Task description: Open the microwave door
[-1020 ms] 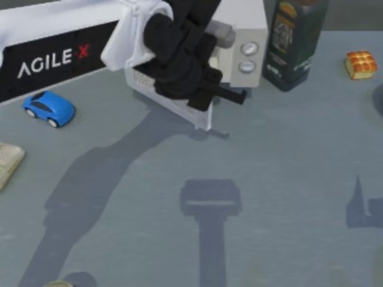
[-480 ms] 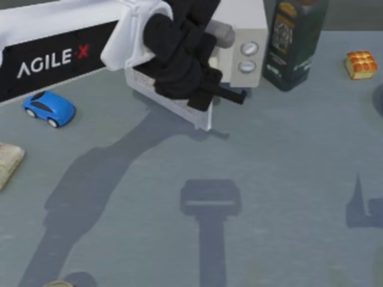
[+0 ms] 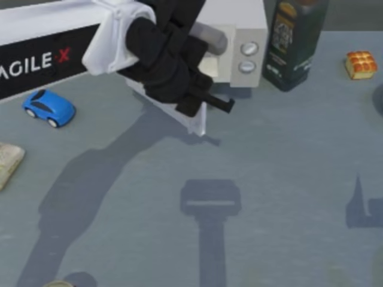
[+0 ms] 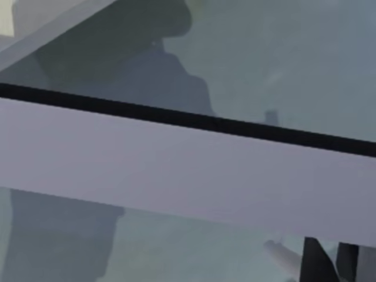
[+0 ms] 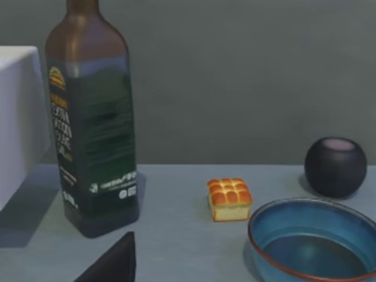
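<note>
Change: since a second ago my left arm has pulled toward the table's left, and the microwave door [image 3: 190,117] has swung wider.
Left gripper [image 3: 212,101]: at the door's free edge (I can't tell whether the fingers are clamped).
Microwave [image 3: 239,27]: far edge of the table, cream interior showing, beside the dark bottle [image 3: 293,42].
Door: hinged on the left, angled out over the table.
Right arm: parked, out of the top view.
Elsewhere: blue toy car [image 3: 49,108] at left, bread bun [image 3: 361,64] at right.

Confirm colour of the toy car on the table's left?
Blue toy car with dark windows; clearest in the top view.
</note>
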